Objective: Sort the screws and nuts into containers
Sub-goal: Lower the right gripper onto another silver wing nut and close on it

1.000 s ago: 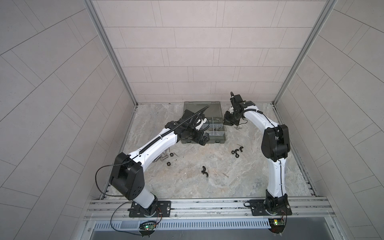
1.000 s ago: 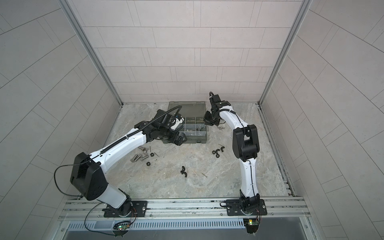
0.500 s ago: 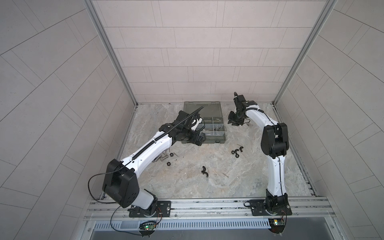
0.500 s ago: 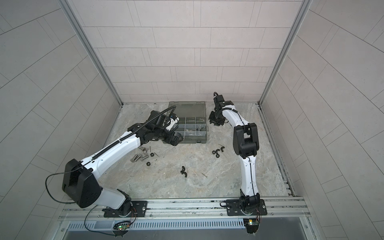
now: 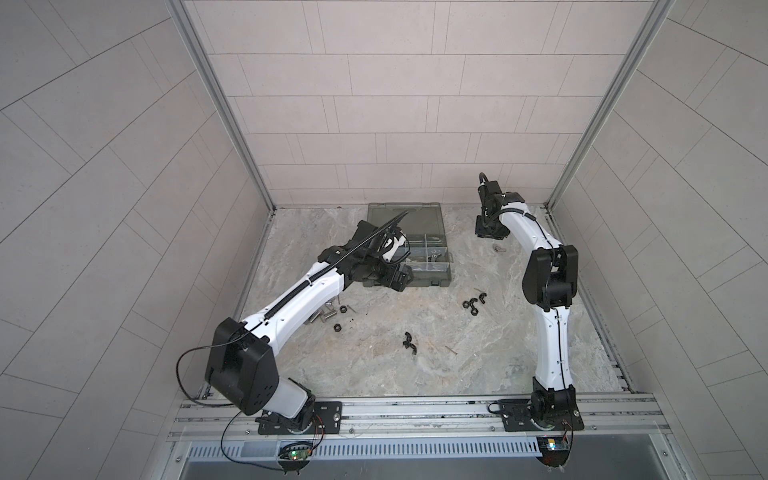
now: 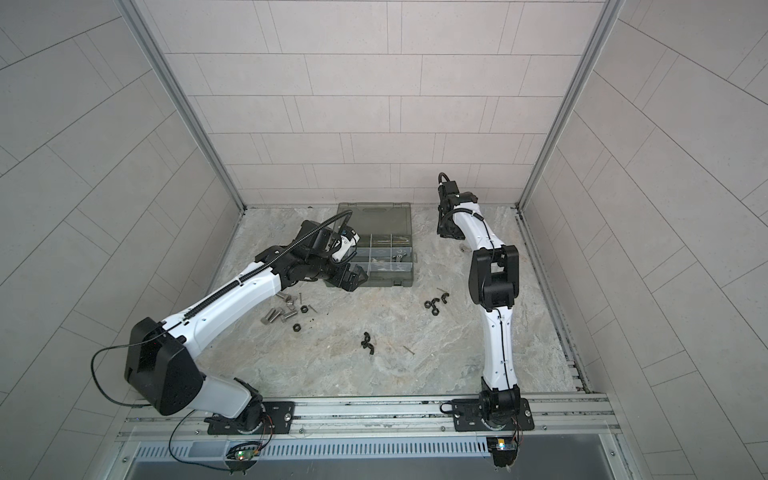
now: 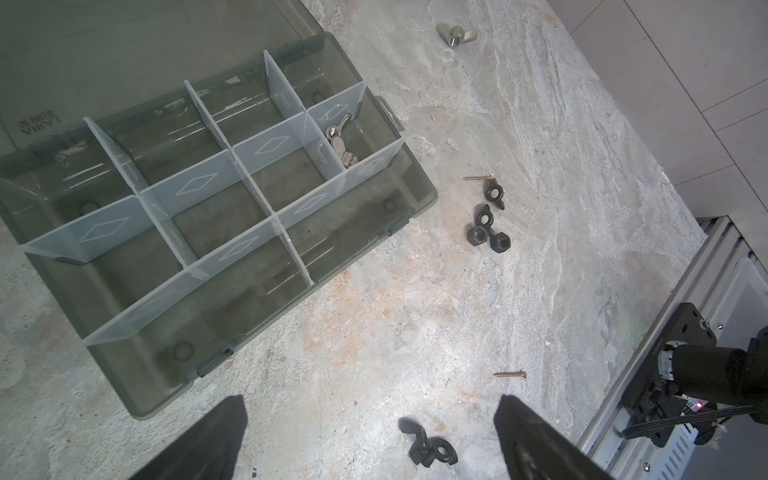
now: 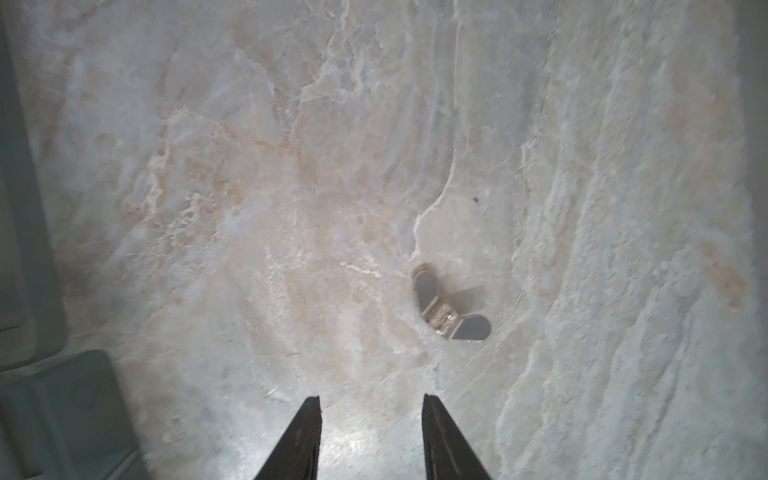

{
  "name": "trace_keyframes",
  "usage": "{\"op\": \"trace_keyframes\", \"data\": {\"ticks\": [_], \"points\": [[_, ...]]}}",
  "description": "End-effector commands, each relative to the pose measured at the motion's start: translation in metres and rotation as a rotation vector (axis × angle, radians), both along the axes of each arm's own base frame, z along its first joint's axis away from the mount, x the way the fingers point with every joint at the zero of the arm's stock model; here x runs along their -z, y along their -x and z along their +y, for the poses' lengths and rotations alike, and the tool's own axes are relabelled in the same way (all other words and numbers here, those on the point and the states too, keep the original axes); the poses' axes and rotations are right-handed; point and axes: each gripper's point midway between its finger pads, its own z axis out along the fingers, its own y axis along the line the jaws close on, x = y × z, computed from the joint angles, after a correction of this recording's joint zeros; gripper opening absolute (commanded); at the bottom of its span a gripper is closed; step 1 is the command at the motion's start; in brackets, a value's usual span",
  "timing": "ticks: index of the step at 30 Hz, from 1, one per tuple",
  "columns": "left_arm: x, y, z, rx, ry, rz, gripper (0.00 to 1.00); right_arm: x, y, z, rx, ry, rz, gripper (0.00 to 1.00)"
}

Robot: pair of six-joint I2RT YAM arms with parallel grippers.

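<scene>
The open organizer case [image 5: 428, 282] [image 6: 390, 283] [image 7: 419, 195] holds the containers; one compartment has silver wing nuts [image 7: 338, 141]. My left gripper [image 5: 397, 278] [image 6: 353, 280] [image 7: 370, 398] hangs open and empty over the floor by the case's front edge, with a black wing nut [image 7: 430, 446] [image 5: 409, 338] between its fingers below. My right gripper [image 5: 490, 232] [image 6: 451, 232] [image 8: 371, 396] is open and empty, right of the case. A silver wing nut [image 8: 449, 307] [image 5: 497, 248] [image 6: 464, 248] lies just beyond it. Silver bolts [image 5: 324, 316] [image 6: 276, 313] lie under the left arm.
Black nuts [image 5: 473, 303] [image 6: 434, 302] [image 7: 486, 232] cluster right of the case's front. Thin screws [image 7: 510, 374] [image 7: 478, 177] [image 5: 451, 350] lie loose on the marble floor. Black hex nuts [image 5: 337, 327] [image 6: 296, 327] sit by the bolts. The case's corner [image 8: 62, 415] is beside the right gripper.
My right gripper has moved off the case to its right and its jaws have parted. My left gripper has drawn back a little at the case's front edge.
</scene>
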Motion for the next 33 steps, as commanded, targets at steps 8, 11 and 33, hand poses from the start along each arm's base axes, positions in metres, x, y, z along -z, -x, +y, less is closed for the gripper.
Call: {"op": "trace_keyframes", "data": {"ticks": [8, 11, 33], "points": [[-0.007, -0.006, -0.010, 0.013, 0.030, 0.024, 1.00, 0.039, 0.010, -0.060, 0.010, 0.076, 0.140, 0.45], [-0.006, -0.007, -0.011, 0.015, 0.030, 0.030, 1.00, 0.044, 0.006, -0.065, 0.012, 0.014, 0.131, 0.45], [-0.004, -0.006, -0.008, -0.006, 0.025, 0.041, 1.00, 0.078, 0.008, -0.036, -0.017, -0.241, 0.173, 0.44]]}}
